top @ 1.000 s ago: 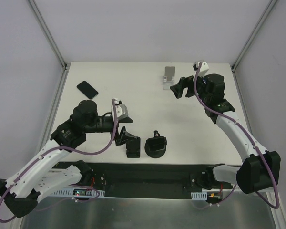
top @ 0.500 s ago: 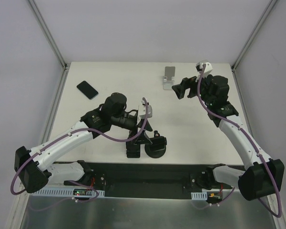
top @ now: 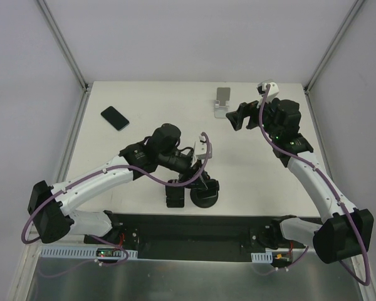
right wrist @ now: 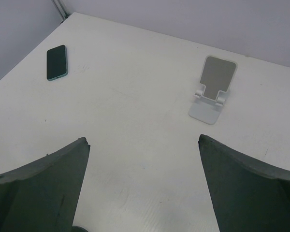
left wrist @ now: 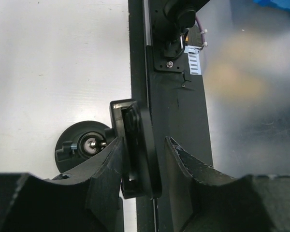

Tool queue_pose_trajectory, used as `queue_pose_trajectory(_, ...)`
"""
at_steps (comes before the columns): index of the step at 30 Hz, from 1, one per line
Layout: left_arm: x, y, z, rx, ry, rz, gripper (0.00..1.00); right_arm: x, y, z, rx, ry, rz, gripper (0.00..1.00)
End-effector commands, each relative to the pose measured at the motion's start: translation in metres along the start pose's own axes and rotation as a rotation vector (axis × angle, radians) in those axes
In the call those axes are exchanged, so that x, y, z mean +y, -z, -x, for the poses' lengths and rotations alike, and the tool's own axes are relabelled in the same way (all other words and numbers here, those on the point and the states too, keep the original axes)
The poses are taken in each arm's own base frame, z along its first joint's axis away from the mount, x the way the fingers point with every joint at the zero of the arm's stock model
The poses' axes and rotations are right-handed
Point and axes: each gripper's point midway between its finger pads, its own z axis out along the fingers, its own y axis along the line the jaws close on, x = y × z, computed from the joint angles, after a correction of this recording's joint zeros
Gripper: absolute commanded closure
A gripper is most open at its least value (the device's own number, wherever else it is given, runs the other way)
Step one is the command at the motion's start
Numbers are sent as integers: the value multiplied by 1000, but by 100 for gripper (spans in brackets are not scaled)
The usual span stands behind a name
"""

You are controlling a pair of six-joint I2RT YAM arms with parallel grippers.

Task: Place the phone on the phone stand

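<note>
The dark phone (top: 114, 118) lies flat at the table's back left; it also shows in the right wrist view (right wrist: 56, 62). The white phone stand (top: 223, 102) stands at the back centre and shows in the right wrist view (right wrist: 212, 89). My left gripper (top: 198, 179) is at the front edge, closing, its fingers on either side of the cradle plate (left wrist: 135, 150) of a black round-based mount (top: 205, 195); the left finger touches the plate, the right one stands apart. My right gripper (top: 238, 116) is open and empty, just right of the white stand.
A second black piece (top: 174, 194) sits left of the round mount. The black front rail (left wrist: 176, 116) runs just past the table edge under my left gripper. Grey walls and posts close in the back and sides.
My left arm has swung right along the front edge, bringing its gripper over the black mount. My right gripper has hardly moved.
</note>
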Motion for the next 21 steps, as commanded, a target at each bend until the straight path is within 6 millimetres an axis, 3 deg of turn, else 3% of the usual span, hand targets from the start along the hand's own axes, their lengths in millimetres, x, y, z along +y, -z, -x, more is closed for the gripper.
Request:
queue_pose_trajectory(1,-7,-3,23,-15,-46,-9,66,2,0,13,-45,32,3,3)
queue_pose_trajectory(4,-3,-5,21,30,2,-1,68,2,-1,12,-44,31,6,3)
queue_pose_trajectory(6,-2,-8,11,89,57,-9,83,2,-2,12,-42,31,6,3)
queue_pose_trajectory(8,-2,-8,17,98,64,-6,94,2,-1,11,-42,32,5,3)
queue_pose_trajectory(13,-2,-11,14,146,90,-6,100,0,-1,11,-43,37,-2,3)
queue_pose_trajectory(21,-3,-12,15,176,40,53,100,0,-2,10,-40,36,3,3)
